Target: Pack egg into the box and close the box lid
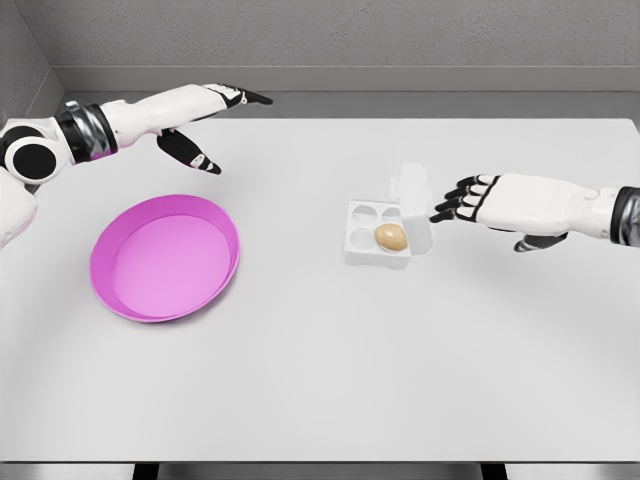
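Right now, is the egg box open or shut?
Open. The box has its lid standing up on the right side, and the egg shows inside. The right robot hand is beside the lid.

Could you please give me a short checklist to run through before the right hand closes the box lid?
1. Egg sits in a cell of the box: ok.
2. Lid stands open, not yet shut: ok.
3. Right hand empty, fingers at the lid's outer side: ok.
4. Fingers touching the lid: cannot tell.
5. Left hand open and far from the box: ok.
6. Pink bowl apart from the box, out of the way: ok.
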Available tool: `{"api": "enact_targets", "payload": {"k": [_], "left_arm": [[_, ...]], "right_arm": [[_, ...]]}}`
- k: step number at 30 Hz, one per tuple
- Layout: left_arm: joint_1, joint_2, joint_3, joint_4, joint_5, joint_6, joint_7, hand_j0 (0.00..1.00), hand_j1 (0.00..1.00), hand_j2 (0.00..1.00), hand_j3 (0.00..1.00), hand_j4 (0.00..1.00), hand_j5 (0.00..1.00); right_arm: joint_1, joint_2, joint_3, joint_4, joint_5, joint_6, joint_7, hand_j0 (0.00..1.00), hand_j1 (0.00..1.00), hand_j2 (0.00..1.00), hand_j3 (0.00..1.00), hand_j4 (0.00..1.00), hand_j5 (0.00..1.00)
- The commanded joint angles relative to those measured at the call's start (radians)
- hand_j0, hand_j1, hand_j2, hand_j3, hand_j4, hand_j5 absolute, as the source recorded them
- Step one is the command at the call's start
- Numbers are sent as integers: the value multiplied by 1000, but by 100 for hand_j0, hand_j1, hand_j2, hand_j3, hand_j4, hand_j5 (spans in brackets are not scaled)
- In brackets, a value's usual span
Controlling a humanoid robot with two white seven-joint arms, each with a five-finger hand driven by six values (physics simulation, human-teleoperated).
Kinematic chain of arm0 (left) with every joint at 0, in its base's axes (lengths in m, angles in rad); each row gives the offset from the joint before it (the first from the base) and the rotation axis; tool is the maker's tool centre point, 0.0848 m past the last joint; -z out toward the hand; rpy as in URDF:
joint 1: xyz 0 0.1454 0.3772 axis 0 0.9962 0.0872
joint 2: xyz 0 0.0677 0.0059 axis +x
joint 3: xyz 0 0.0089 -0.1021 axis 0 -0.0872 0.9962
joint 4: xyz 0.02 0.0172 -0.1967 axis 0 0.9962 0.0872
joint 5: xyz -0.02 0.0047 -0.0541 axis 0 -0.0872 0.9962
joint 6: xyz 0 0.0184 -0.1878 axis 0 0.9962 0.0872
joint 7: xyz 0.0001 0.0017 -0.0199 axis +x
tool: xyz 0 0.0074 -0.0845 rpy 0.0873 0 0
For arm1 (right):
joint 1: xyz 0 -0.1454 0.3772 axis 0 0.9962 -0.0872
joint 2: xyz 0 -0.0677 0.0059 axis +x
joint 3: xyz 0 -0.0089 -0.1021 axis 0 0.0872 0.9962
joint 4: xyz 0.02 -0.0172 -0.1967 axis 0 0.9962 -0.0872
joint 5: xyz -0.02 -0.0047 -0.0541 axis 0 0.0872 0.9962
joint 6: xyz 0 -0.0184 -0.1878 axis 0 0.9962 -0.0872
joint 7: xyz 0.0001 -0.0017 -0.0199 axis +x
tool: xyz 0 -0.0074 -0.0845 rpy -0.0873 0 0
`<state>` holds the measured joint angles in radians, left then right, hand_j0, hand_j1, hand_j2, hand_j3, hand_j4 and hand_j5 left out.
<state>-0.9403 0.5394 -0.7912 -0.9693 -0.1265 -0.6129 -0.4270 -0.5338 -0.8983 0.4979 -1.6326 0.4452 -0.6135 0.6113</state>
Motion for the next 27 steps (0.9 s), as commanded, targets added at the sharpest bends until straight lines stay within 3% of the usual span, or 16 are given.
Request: {"api": "enact_targets", "payload": {"k": [1,20,23,26,27], "left_arm": [[0,-1,3,3,8,2,1,100,100,100,100,100,100],[2,-3,4,20,7,2,1,100,100,100,100,100,100],[3,-1,3,18,7,2,1,100,100,100,100,100,100],[5,-3,3,18,7,2,1,100,100,100,100,100,100],[5,-3,3,18,7,2,1,100,100,100,100,100,100]], "right_arm": [[0,-2,-5,-15,-6,3,0,100,100,100,100,100,100],[-49,82,30,-32,-8,3,0,100,100,100,100,100,100],[-57,81,-96,26,-28,3,0,100,100,100,100,100,100],[-54,79,-197,229,-224,3,0,100,100,100,100,100,100],[-51,76,-186,231,-224,3,0,100,100,100,100,100,100]]}}
